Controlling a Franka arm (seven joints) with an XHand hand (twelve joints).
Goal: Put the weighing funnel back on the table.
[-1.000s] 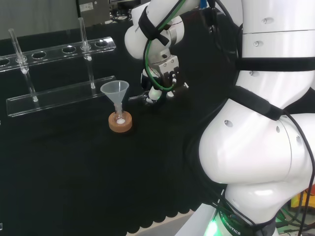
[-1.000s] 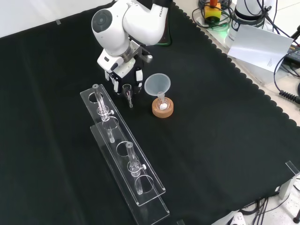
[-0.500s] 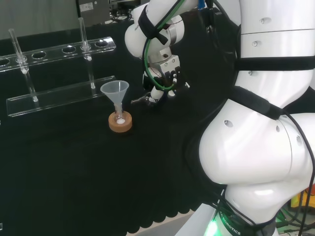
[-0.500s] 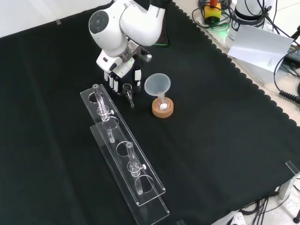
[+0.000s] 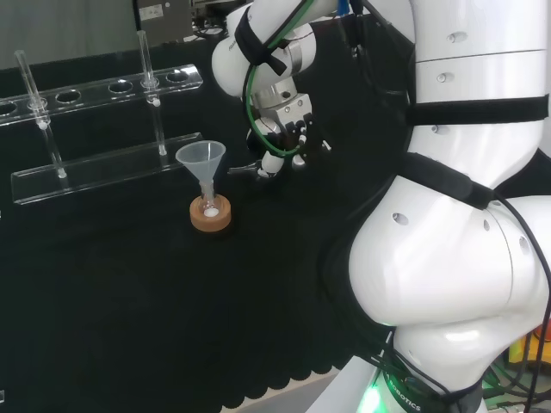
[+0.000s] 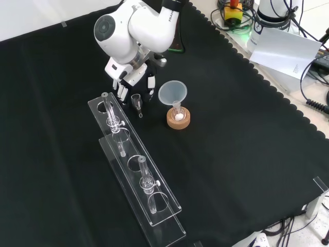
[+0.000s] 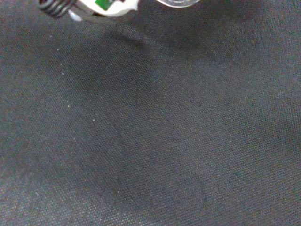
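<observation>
Weighing funnel [image 6: 136, 101] looks released. The hand [image 6: 132, 78] sits just above it, fingers [image 6: 150, 83] spread to either side and not pinching it (can't tell if a tip still brushes the glass). It lies on the black cloth [image 6: 231, 154] with its stem pointing toward the front camera, between the hand and the clear tube rack [image 6: 136, 164]. The big funnel [image 6: 172, 92], in its flask on the cork ring [image 6: 178, 120], is just to its right.

Change over the last second: the fingers were closed round the piece and have now opened. The hand has hardly moved in the front view, and the piece itself barely shifted.

Reads as placement done. What's left is drawing the hand clear without knocking it.
</observation>
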